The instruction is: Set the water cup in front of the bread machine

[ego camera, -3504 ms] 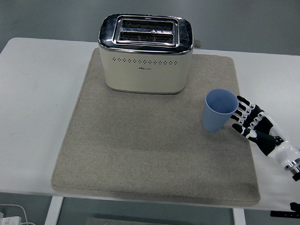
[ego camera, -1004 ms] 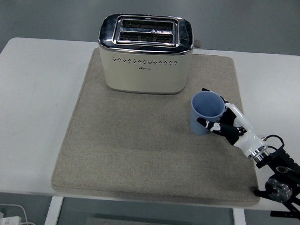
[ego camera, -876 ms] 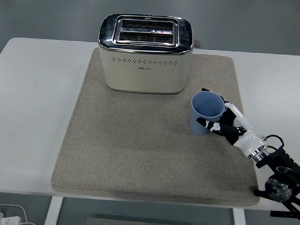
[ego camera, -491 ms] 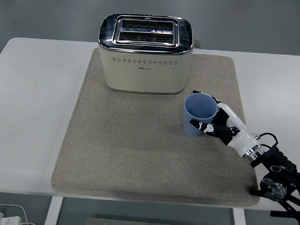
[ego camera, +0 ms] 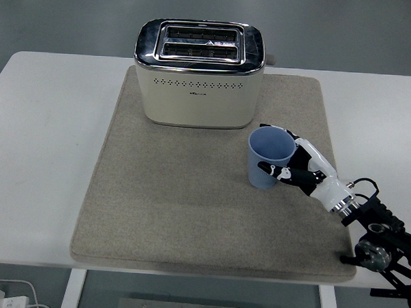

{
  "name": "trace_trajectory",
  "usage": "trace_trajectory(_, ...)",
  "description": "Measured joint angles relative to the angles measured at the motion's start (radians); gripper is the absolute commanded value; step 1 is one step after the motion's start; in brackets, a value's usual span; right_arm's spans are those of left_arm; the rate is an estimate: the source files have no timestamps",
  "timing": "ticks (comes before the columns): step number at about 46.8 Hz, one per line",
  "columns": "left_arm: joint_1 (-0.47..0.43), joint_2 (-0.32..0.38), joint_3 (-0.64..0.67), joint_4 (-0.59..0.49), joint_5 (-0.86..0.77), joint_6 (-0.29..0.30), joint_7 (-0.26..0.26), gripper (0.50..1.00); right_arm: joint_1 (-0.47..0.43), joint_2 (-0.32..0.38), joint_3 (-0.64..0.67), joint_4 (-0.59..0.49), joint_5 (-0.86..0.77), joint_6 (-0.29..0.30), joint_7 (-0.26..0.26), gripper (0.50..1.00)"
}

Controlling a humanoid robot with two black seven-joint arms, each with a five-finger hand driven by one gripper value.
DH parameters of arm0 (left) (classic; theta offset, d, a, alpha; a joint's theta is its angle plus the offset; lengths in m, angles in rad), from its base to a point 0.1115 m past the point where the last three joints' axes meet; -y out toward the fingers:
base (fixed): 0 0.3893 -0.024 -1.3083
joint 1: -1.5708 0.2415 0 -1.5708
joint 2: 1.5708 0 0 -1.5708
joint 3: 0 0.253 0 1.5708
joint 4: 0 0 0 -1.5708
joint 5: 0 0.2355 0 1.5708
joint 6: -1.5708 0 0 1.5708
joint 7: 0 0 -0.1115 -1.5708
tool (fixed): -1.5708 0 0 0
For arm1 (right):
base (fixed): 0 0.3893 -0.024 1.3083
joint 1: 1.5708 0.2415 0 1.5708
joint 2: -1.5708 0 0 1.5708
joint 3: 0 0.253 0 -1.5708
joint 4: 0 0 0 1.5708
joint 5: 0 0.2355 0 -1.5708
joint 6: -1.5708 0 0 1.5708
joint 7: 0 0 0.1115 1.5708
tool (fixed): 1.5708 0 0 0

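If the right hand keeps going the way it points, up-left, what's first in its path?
Probably the bread machine, near its front right corner. The right hand holds the water cup, so the cup would touch first; depth unclear.

White table (ego camera: 42,154); beige mat (ego camera: 183,207) lying on it

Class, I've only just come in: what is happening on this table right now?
A humanoid robot's right hand is wrapped around a blue cup, upright on the grey mat. The cup sits right of and a little nearer than the cream toaster, not yet squarely in front of it. The left arm is out of view.
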Motion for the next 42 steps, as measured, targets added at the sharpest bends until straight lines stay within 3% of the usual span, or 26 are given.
trace_trajectory(23,0.000,0.000,0.001,0.000,0.000,-0.001,0.000,1.000,0.074,0.014,-0.024,0.000,0.005,-0.024,0.000,0.500)
trace_trajectory(42,0.000,0.000,0.000,-0.002,0.001,-0.001,0.000,1.000,0.162,0.136,-0.088,-0.041,0.015,-0.072,0.000,0.500)
